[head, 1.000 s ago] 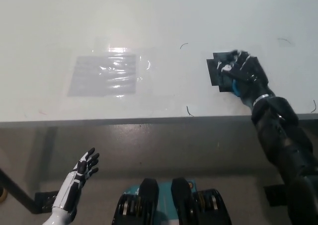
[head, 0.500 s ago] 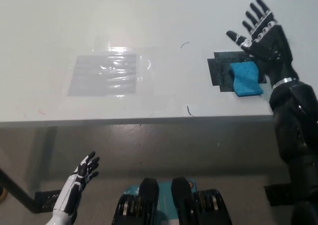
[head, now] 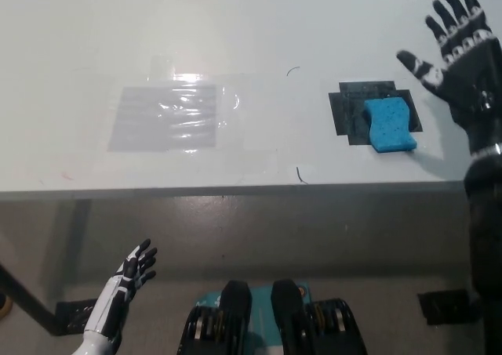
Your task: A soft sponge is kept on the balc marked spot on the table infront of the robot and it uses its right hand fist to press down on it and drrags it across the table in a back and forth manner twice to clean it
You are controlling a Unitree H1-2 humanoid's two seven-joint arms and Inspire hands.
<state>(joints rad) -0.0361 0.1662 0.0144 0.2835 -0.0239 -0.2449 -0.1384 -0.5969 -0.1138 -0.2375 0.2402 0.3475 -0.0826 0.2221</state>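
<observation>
A blue sponge [head: 390, 124] lies on the black marked spot [head: 350, 114] at the right of the white table [head: 251, 26], overlapping the spot's right and near edges. My black right hand [head: 460, 53] is raised open to the right of the sponge, fingers spread, clear of it. Below the table's front edge at the lower left, my white left hand [head: 134, 269] rests open and holds nothing.
A shiny clear plastic sheet [head: 168, 116] lies flat on the table at centre left. Thin dark scribble marks [head: 299, 174] sit near the front edge and beside the spot. The table's front edge [head: 235, 189] runs across the middle of the picture.
My right hand has moved away from the sponge, up and to the right. The sponge stays on the marked spot. The left hand has not moved.
</observation>
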